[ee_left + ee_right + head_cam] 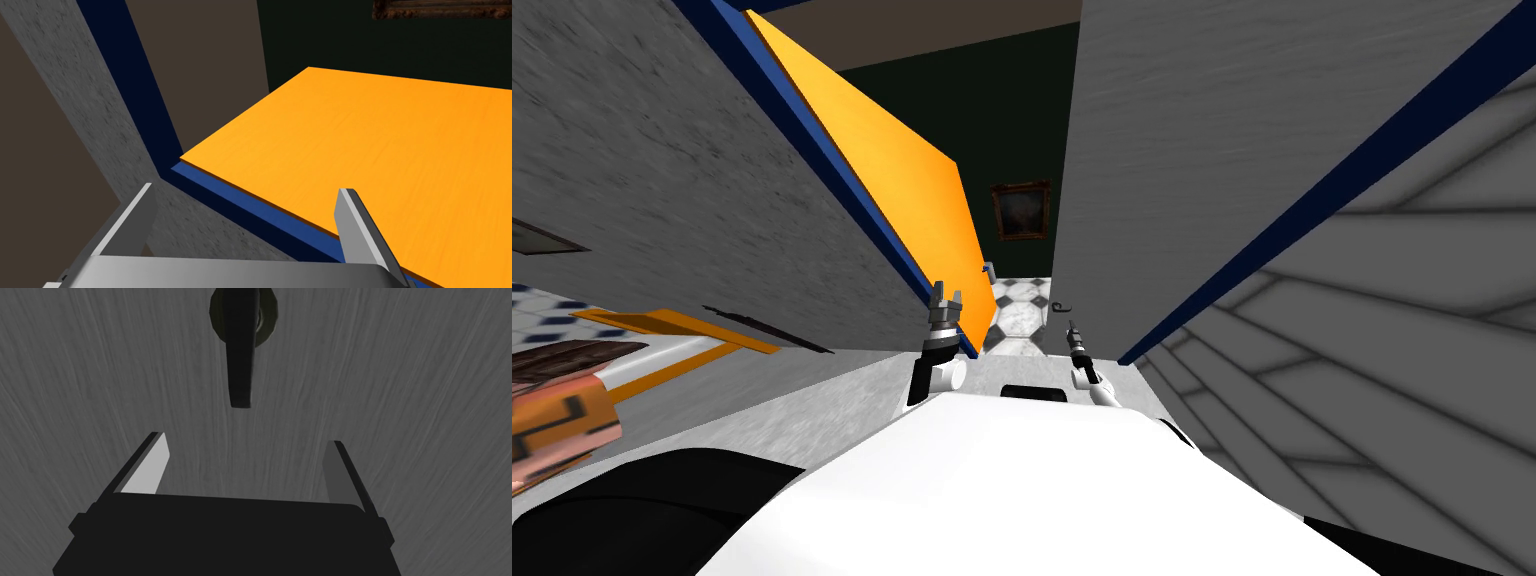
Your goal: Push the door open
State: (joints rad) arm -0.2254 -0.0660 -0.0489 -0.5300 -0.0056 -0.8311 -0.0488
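Observation:
An orange door leaf [902, 180] hangs in a blue frame [812, 130] on the left and stands swung away from me. A grey door leaf [1192, 150] with a dark lever handle [1060, 305] stands on the right. Between them is a narrow gap. My left gripper [946, 298] is open at the orange leaf's [390, 165] near edge, beside the blue frame [260, 215]; neither finger [357, 225] touches the orange face. My right gripper [1072, 328] is open and faces the grey leaf [400, 388], just short of the dark handle [240, 353], with nothing between its fingers.
Through the gap I see a black-and-white checkered floor [1022, 310] and a dark green wall with a framed picture [1021, 209]. Grey wall [662, 200] flanks the doorway on the left. An orange and brown piece of furniture [562, 410] stands low at my far left.

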